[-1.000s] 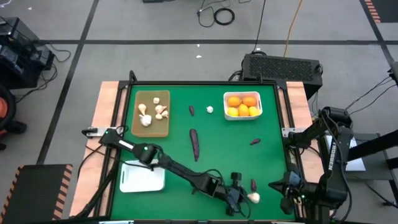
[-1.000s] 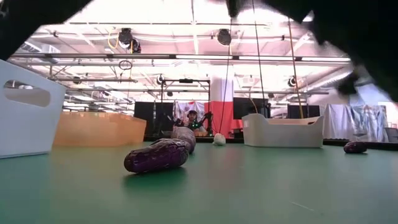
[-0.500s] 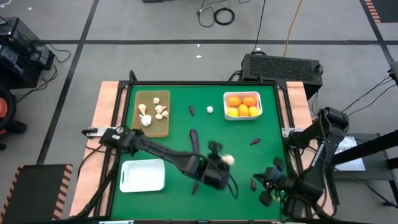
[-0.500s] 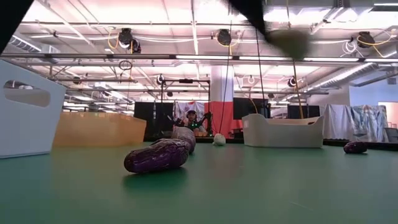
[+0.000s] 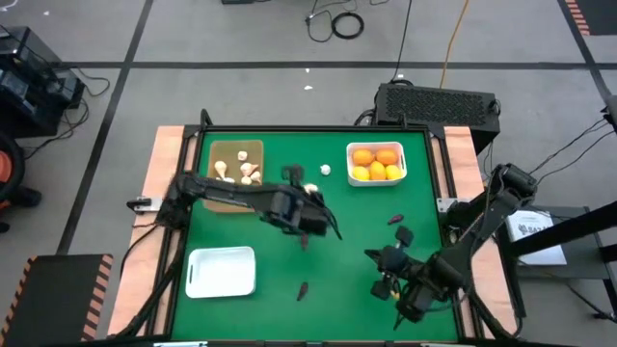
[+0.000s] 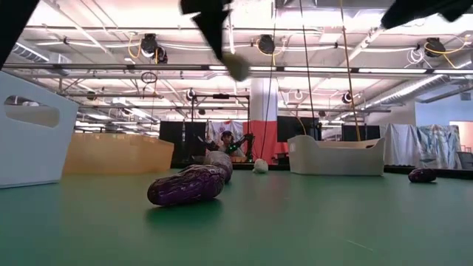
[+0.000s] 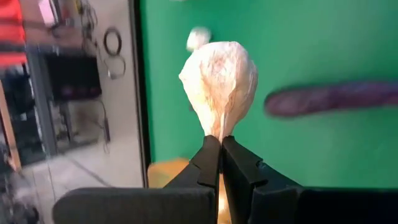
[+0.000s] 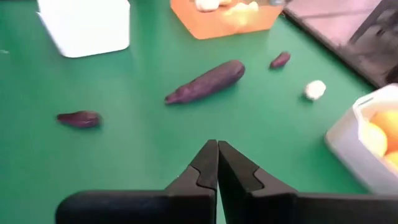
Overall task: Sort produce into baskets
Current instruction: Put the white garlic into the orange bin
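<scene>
My left gripper [image 5: 307,202] is high over the table's middle, shut on a cream garlic bulb [image 7: 219,78], which shows as a pale blob [image 6: 236,66] in the low view. My right gripper [image 8: 217,146] is shut on nothing above the near right part of the table [image 5: 378,260]. The wooden tray [image 5: 236,164] holds several garlic bulbs. A white tray [image 5: 376,162] holds oranges. A second white tray [image 5: 221,272] is bare. On the green mat lie a long eggplant [image 8: 205,81], a loose garlic [image 5: 326,170] and small eggplant pieces [image 5: 302,289], [image 5: 395,220]. My left gripper pinches the bulb's narrow stalk end [image 7: 219,129] between its two fingertips. The fingers slant down from the table's left side. The bulb sticks out beyond the fingertips, fat end foremost, lifted well clear of the table.
The wooden tray stands at the far left, the orange tray at the far right, the bare white tray at the near left. Another small eggplant piece [image 8: 280,59] lies beside the wooden tray. Open mat lies between the long eggplant and the orange tray.
My left gripper has risen from the near right part of the table with the garlic bulb and carried it up and toward the far left, tipping downward. My right gripper, still shut, has swung from the near right corner toward the table's middle.
</scene>
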### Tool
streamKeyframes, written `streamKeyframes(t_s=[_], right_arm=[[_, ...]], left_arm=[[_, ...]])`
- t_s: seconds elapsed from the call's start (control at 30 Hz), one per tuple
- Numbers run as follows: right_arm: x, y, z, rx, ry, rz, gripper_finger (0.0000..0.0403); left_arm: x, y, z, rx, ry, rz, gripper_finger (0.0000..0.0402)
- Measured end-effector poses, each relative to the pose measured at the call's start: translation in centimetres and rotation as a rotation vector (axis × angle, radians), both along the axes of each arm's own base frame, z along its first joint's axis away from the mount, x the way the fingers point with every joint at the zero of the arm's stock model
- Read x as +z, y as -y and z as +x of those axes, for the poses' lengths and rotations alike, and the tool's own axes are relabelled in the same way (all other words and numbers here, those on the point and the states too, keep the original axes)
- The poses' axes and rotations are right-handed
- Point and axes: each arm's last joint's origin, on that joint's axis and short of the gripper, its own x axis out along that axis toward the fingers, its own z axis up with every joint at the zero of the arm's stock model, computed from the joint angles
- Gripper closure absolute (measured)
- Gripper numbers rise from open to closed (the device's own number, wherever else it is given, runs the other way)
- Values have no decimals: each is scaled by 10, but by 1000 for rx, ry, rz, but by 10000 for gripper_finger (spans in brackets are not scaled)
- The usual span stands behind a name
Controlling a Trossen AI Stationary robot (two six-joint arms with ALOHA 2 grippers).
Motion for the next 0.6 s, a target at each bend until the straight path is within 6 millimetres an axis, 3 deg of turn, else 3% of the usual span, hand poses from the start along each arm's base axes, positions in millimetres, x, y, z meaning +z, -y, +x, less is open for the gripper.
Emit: streamKeyframes(t_s=[0.23, 0.6], right_arm=[[-9, 26, 23, -22, -45, -110, 403], [-23, 79, 65, -122, -24, -158, 403]], left_arm=[[2, -47, -66, 146, 50, -22, 389], [-41, -101, -162, 366, 64, -126, 389]])
